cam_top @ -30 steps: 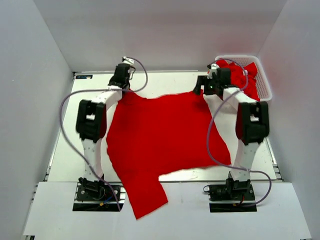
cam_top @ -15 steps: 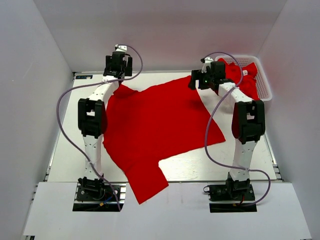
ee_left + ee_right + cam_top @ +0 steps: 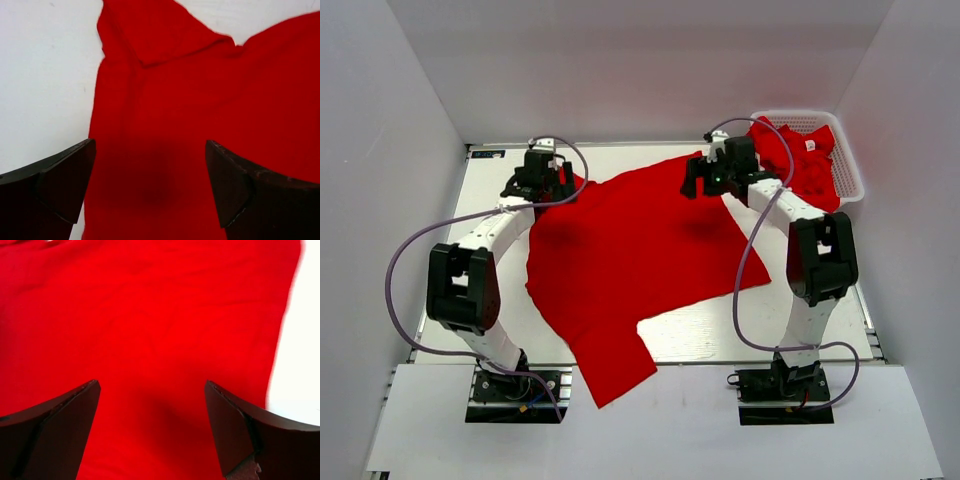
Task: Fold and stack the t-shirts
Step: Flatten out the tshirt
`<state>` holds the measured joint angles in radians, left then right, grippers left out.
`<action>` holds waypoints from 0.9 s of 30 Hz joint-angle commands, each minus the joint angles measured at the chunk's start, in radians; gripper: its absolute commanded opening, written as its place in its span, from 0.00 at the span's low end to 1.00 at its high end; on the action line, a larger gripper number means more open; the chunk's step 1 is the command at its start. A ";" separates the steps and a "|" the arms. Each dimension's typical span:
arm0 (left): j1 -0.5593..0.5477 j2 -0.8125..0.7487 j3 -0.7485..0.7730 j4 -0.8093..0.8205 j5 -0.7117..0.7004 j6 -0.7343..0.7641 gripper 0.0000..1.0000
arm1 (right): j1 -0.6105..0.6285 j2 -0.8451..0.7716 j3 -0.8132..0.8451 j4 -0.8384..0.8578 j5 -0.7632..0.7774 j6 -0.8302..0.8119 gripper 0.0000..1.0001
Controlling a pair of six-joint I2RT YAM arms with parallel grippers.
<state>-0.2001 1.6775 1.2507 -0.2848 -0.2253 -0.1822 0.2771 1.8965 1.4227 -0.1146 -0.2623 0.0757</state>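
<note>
One red t-shirt (image 3: 640, 250) lies spread open across the middle of the table (image 3: 700, 345), and that is the whole point of this layout: it needs to be flat before any fold can be made. The left gripper (image 3: 545, 188) hangs over the far left corner of the cloth, its jaws wide apart and holding nothing. The left wrist view shows both fingers (image 3: 60, 185) clear of the fabric, with a sleeve (image 3: 160, 30) lying just beyond them. The right gripper (image 3: 698, 183) hovers over the far right part of the same shirt, equally wide and empty, with only smooth red cloth between its jaws in its own camera. Both arms sit at the far edge, one at each side, which looks like the finish of a spreading move with the shirt pulled out evenly. The other sleeve (image 3: 610, 375) drapes off the near edge of the table, so I judge the lay isn't tidy yet. More t-shirts (image 3: 810, 160) wait bunched up in the white basket (image 3: 800, 115) at the far right, apart from the work area, ready for their turn.
</note>
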 commanded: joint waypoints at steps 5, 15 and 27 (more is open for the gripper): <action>-0.005 -0.123 -0.092 -0.014 0.036 -0.077 1.00 | 0.056 0.084 0.012 0.001 -0.020 0.058 0.90; 0.005 -0.183 -0.161 -0.048 0.027 -0.119 1.00 | 0.056 0.181 -0.028 -0.028 0.072 0.147 0.90; 0.036 -0.167 -0.195 -0.120 -0.051 -0.183 1.00 | -0.045 0.181 -0.080 -0.168 0.300 0.203 0.90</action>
<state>-0.1795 1.5265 1.0641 -0.3580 -0.2192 -0.3248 0.2886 2.0663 1.3975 -0.1207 -0.1097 0.2531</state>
